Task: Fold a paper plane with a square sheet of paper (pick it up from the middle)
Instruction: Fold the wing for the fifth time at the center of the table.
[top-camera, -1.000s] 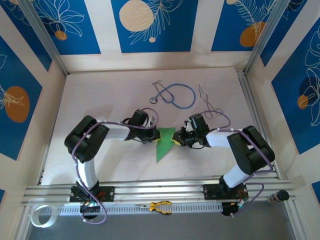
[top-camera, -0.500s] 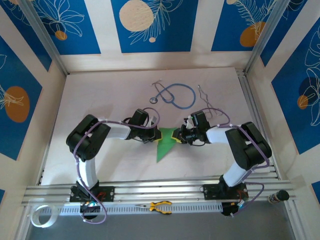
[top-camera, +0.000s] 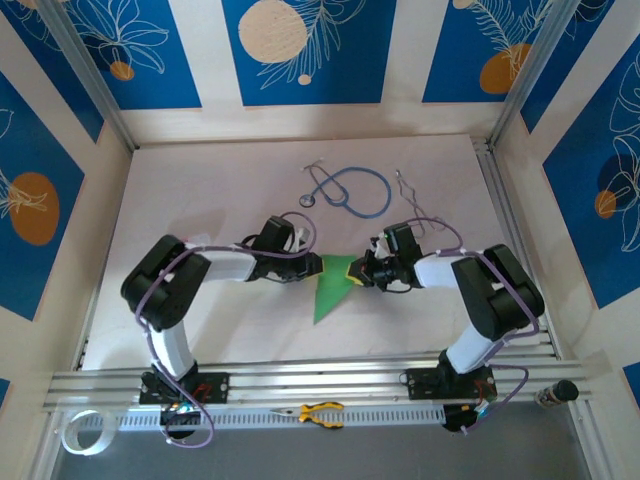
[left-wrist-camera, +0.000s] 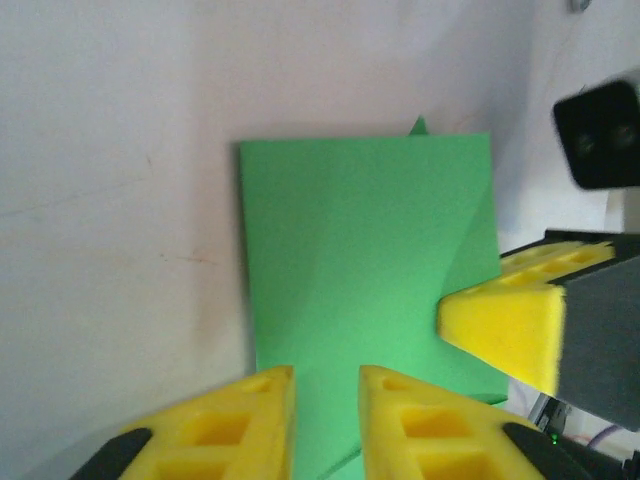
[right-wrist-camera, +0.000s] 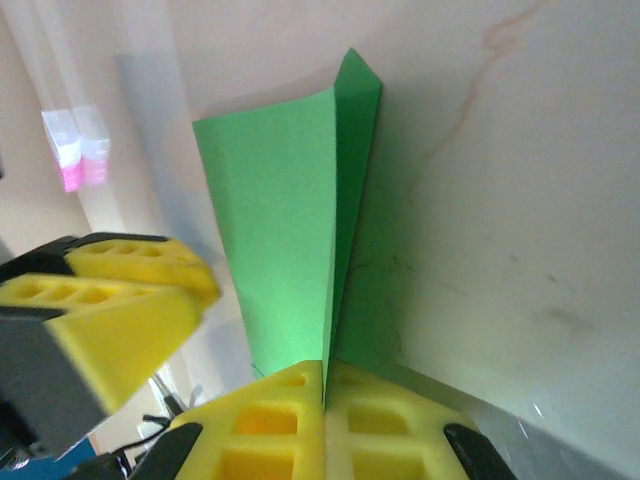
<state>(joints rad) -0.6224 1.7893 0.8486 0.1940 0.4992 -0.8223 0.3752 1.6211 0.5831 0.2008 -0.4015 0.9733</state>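
The square sheet of paper (top-camera: 330, 287) is bright green and folded into a long pointed paper plane shape, its tip toward the near edge. It lies mid-table between both grippers. My right gripper (top-camera: 360, 274) is shut on its wide end; in the right wrist view the raised flap of the paper (right-wrist-camera: 285, 220) runs into the closed fingertips of the right gripper (right-wrist-camera: 325, 368). My left gripper (top-camera: 310, 266) stands at the paper's left side. In the left wrist view the left gripper (left-wrist-camera: 327, 372) is open a little, and green paper (left-wrist-camera: 370, 250) shows through the gap.
A blue stethoscope (top-camera: 352, 190) and a thin bent wire (top-camera: 410, 203) lie farther back. Yellow-handled pliers (top-camera: 321, 412) and a tape roll (top-camera: 80, 432) sit on the near rail. A small pink and white piece (right-wrist-camera: 76, 150) lies to the left of the paper. The two grippers are close together.
The left gripper's jaws have parted slightly and its arm has shifted a little left. The right gripper has closed on the paper's flap.
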